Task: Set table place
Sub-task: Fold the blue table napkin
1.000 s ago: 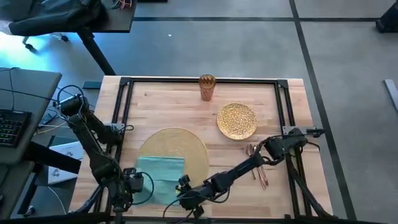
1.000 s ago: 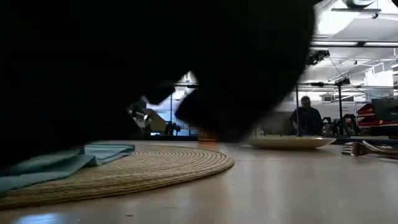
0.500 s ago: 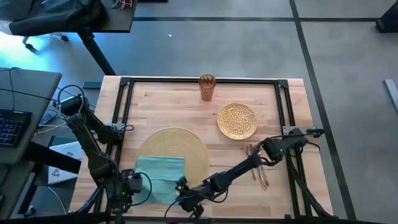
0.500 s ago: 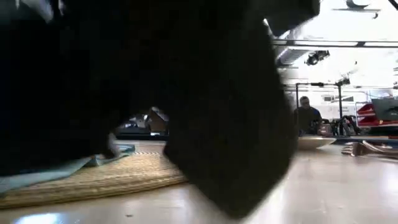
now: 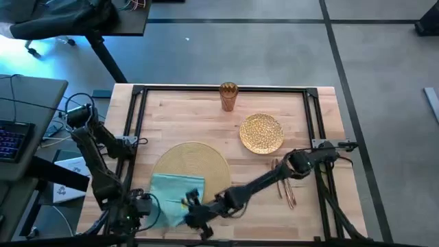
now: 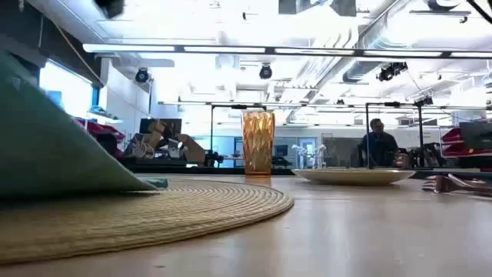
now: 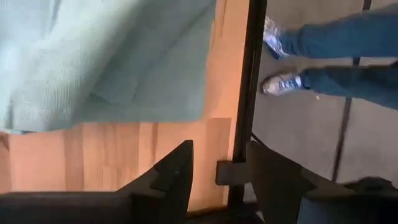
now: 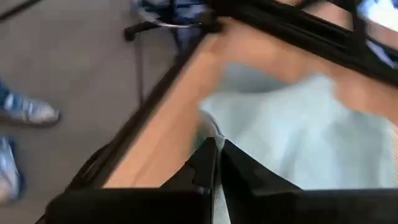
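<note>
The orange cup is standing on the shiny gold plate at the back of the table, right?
Not quite. The high view shows the amber cup standing upright on the bare table, apart from the gold plate, which has nothing on it. It is near the table's back edge, as you said.

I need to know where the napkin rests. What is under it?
The teal napkin lies partly on the round placemat, its near part over the bare table. The right hand pinches one edge, lifting it. Anything under the cloth is hidden.
</note>
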### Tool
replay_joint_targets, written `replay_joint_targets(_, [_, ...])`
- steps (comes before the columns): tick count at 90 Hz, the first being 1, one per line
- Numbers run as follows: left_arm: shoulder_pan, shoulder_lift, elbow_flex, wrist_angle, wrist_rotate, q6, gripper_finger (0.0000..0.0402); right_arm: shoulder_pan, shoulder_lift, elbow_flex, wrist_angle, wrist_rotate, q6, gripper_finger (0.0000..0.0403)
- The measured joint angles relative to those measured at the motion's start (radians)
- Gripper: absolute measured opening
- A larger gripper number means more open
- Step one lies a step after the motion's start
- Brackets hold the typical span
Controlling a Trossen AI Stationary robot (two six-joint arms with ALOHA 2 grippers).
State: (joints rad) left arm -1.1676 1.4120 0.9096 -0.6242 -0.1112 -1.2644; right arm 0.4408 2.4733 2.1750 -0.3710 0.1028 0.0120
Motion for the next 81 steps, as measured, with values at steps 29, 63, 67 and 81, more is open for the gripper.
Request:
replay_joint_targets(29, [-0.045,0.071,-0.037,0.054,-0.265,-0.056,0.0133,-0.071,0.002,-0.003,-0.06,-0.288,0.295,0.0])
replay_joint_targets(63, [-0.035,0.275,-0.055,0.152,-0.249,0.061,0.0134,-0.059,-0.008,0.079,-0.1,-0.327,0.417,0.0])
replay_joint_targets(67, [-0.029,0.282,-0.042,0.142,-0.24,0.062,0.0133,-0.056,-0.008,0.079,-0.113,-0.322,0.418,0.0])
replay_joint_targets(81, [-0.033,0.275,0.029,0.075,-0.255,0.076,0.0124,-0.047,-0.008,0.079,-0.155,-0.32,0.426,0.0])
